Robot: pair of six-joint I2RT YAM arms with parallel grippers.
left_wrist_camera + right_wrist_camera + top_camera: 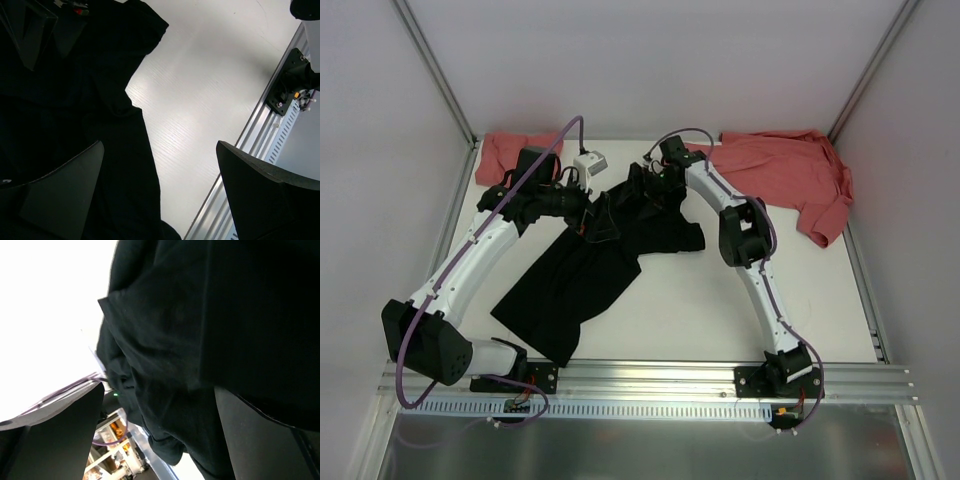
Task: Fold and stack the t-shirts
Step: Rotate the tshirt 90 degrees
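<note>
The black t-shirt [578,282] lies crumpled across the middle of the white table [720,310], its upper part bunched up between my two grippers. My left gripper [592,212] is at the shirt's upper left part. In the left wrist view its jaws [160,200] stand wide apart, with black cloth [75,100] along the left finger [60,195]. My right gripper [642,183] is at the shirt's top edge. Its jaws [160,435] also stand wide apart, with black cloth [200,315] filling the gap. The chest mark is hidden.
One salmon-red shirt [518,152] lies at the back left corner, another [790,175] is spread at the back right. A metal rail [650,378] runs along the near edge; the right arm's base [289,85] is bolted to it. White walls enclose the table.
</note>
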